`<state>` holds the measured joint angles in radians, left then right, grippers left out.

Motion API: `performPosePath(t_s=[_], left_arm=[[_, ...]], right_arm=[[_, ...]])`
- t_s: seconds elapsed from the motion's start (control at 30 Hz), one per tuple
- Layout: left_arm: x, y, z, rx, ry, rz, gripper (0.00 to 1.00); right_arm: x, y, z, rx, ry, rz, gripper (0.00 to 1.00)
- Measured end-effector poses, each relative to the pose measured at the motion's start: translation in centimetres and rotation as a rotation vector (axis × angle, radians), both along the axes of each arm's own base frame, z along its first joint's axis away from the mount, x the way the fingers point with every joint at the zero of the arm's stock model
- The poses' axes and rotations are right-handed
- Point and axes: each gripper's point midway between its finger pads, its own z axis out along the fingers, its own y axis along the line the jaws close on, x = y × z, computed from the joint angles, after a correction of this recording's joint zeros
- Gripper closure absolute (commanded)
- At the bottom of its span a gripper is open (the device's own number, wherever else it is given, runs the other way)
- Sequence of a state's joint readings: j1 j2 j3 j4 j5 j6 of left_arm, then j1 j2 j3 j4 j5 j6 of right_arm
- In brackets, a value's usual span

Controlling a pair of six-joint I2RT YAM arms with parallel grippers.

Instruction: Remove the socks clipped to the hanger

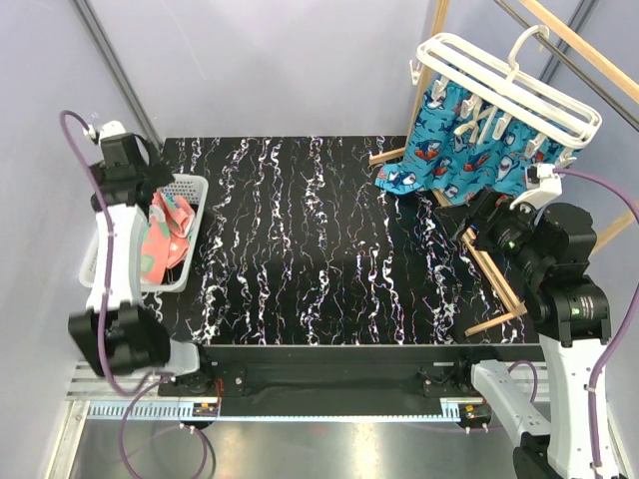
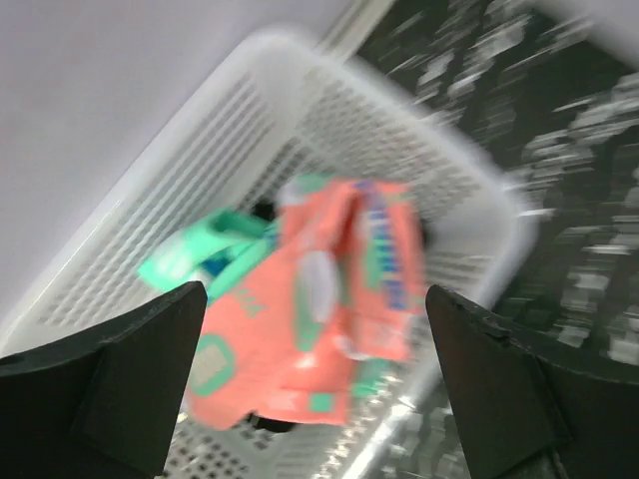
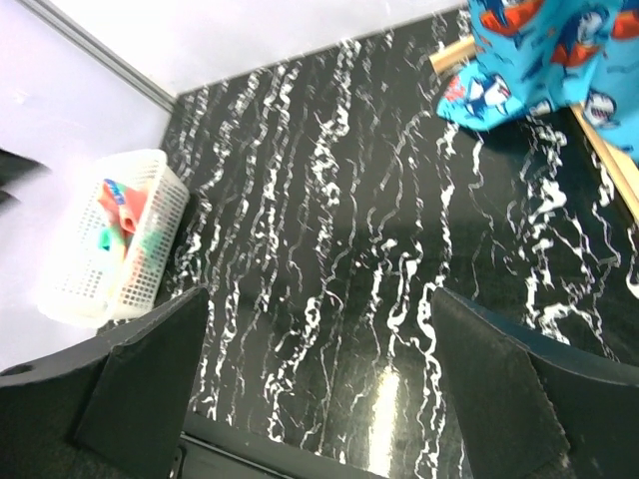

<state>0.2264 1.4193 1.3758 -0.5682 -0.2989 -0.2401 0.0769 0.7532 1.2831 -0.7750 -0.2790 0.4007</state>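
The white hanger hangs at the upper right with bright blue shark-print socks clipped under it. These blue socks fill the top right corner of the right wrist view. My right gripper is open just below and in front of them, with only the table showing between its fingers. My left gripper hovers open over the white basket. Salmon-pink socks with teal patches lie loose in the basket, below the left gripper. The left wrist view is motion-blurred.
A light wooden bar frame stands along the right side of the black marbled table and carries the hanger. The basket sits at the table's left edge against the wall.
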Motion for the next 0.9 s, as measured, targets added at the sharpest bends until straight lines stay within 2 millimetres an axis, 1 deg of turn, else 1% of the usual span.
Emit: performPosePath(t_s=[0.03, 0.07, 0.1, 0.13, 0.2, 0.27, 0.3, 0.37, 0.4, 0.43, 0.47, 0.53, 0.6, 0.67, 0.77, 0.8, 0.9], left_arm=[[-0.1, -1.7, 2.3, -0.014, -0.078, -0.057, 0.01], [-0.1, -3.2, 4.1, -0.032, -0.144, -0.114, 0.01], [-0.1, -5.4, 6.1, -0.057, -0.226, -0.195, 0.01], [-0.3, -8.3, 8.0, -0.091, -0.302, -0.301, 0.01], [-0.9, -13.7, 10.2, -0.159, -0.395, -0.505, 0.01], [-1.7, -19.2, 11.0, -0.219, -0.434, -0.703, 0.01], [-2.3, -21.9, 11.0, -0.250, -0.442, -0.801, 0.01], [-3.9, -27.5, 10.1, -0.321, -0.433, -0.999, 0.01], [-4.9, -29.7, 9.2, -0.357, -0.418, -1.083, 0.01], [-5.9, -31.4, 8.3, -0.387, -0.402, -1.146, 0.01], [-6.9, -32.6, 7.2, -0.415, -0.381, -1.198, 0.01], [-8.6, -34.2, 5.7, -0.457, -0.350, -1.270, 0.01], [-9.6, -34.7, 5.5, -0.471, -0.344, -1.306, 0.01], [-10.3, -34.9, 6.4, -0.461, -0.373, -1.328, 0.01], [-11.5, -34.6, 8.2, -0.437, -0.432, -1.351, 0.01], [-12.0, -34.5, 8.9, -0.430, -0.454, -1.360, 0.01], [-12.6, -34.3, 10.0, -0.421, -0.494, -1.375, 0.01]], right_arm=[[0.1, 0.0, -0.4, -0.002, 0.011, -0.001, 0.00], [0.3, -0.1, -0.8, -0.005, 0.023, -0.006, 0.00], [0.5, -0.1, -1.2, -0.006, 0.034, -0.010, 0.00], [0.8, -0.2, -1.6, -0.010, 0.047, -0.018, 0.00], [1.3, -0.4, -2.1, -0.012, 0.070, -0.034, 0.00], [1.8, -0.6, -2.6, -0.011, 0.093, -0.050, 0.00], [2.0, -0.6, -2.7, -0.011, 0.100, -0.049, 0.00], [2.4, -0.5, -3.1, -0.011, 0.113, -0.045, 0.00], [2.6, -0.2, -3.5, -0.009, 0.124, -0.032, 0.00], [2.8, 0.0, -3.7, -0.005, 0.134, -0.016, 0.00], [3.0, 0.4, -4.0, 0.000, 0.147, 0.002, 0.00], [3.4, 1.1, -4.4, 0.012, 0.169, 0.041, 0.00], [3.9, 1.7, -4.9, 0.023, 0.189, 0.072, 0.00], [4.3, 2.0, -5.4, 0.030, 0.204, 0.089, 0.00], [4.3, 2.2, -6.1, 0.037, 0.225, 0.098, 0.00], [4.4, 2.3, -6.0, 0.043, 0.226, 0.097, 0.00], [4.4, 2.5, -5.4, 0.067, 0.216, 0.102, 0.00]])
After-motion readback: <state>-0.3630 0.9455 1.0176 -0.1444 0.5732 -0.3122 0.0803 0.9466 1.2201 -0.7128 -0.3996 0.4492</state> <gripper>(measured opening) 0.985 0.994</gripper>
